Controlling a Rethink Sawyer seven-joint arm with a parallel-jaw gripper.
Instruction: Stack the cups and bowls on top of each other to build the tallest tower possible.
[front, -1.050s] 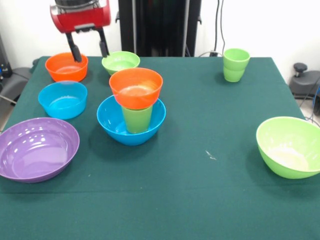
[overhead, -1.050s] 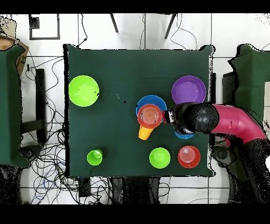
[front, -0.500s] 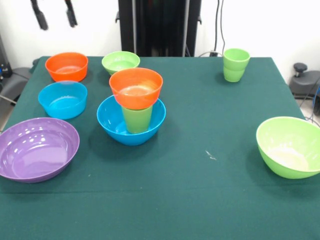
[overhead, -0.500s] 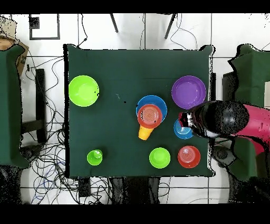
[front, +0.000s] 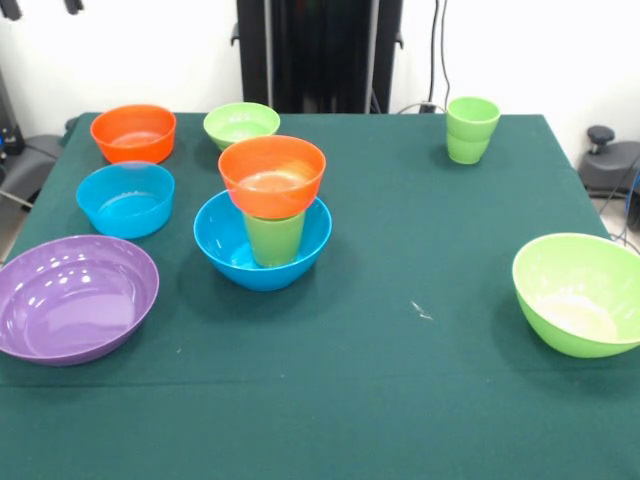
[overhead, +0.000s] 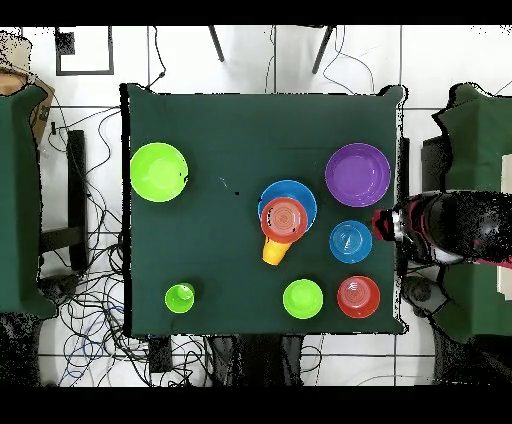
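- A green-clothed table (front: 420, 400) holds plastic cups and bowls; one short tower (front: 268, 215) stands a little toward one side of the middle.
- The tower has three pieces so far: a blue bowl (front: 300, 258) at the bottom, a green cup (front: 274, 240) standing in it, and an orange bowl (front: 272, 176) sitting upright on the cup's rim.
- Judged from this, the task is partly done; most pieces are not yet stacked.
- Loose pieces along the far edge: an orange bowl (front: 133, 133) at one corner, a small lime bowl (front: 241, 124) beside it, and green cups (front: 472, 129), apparently one nested in another, toward the other far corner.
- Loose pieces along the side edge nearest the tower: a light blue bowl (front: 125, 199), with a large purple bowl (front: 72, 297) closer to the near edge.
- A large lime bowl (front: 580, 293) sits by the opposite side edge, well apart from the rest.
- The gripper (front: 40, 7) shows only as two dark tips at the picture's top corner, above and beyond the table's far corner; whether it is spread or pressed together cannot be told.
- From overhead, the arm (overhead: 450, 226) lies off the table past the side edge near the light blue bowl, well apart from the tower.
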